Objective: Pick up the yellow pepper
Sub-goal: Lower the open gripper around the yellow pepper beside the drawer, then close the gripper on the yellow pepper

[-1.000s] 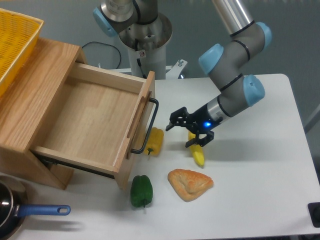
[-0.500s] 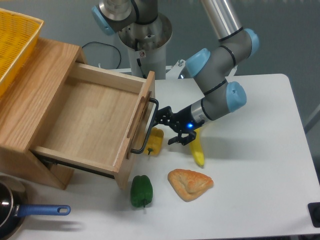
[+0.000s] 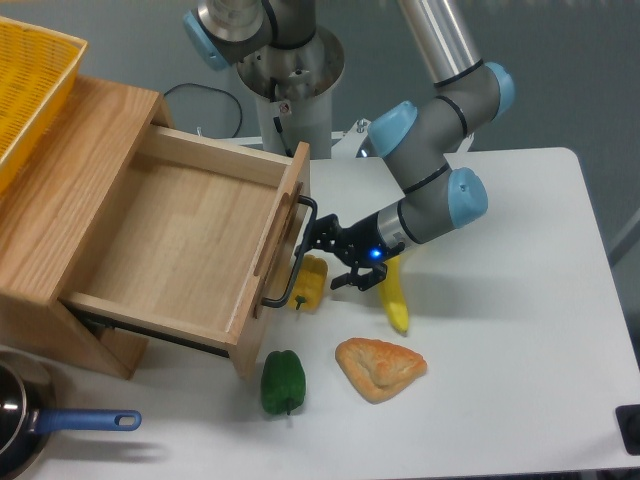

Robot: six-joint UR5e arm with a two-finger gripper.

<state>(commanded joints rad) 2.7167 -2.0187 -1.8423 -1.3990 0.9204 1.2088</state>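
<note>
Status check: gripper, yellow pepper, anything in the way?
Gripper open, at the yellow pepper, not closed on it. Pepper on table beside drawer handle. Handle crowds one side; banana on the other.

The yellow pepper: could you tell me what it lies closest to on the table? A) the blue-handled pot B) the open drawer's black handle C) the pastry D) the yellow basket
B: the yellow pepper lies on the table right beside the black handle of the open wooden drawer, with the open gripper just to its right.
</note>
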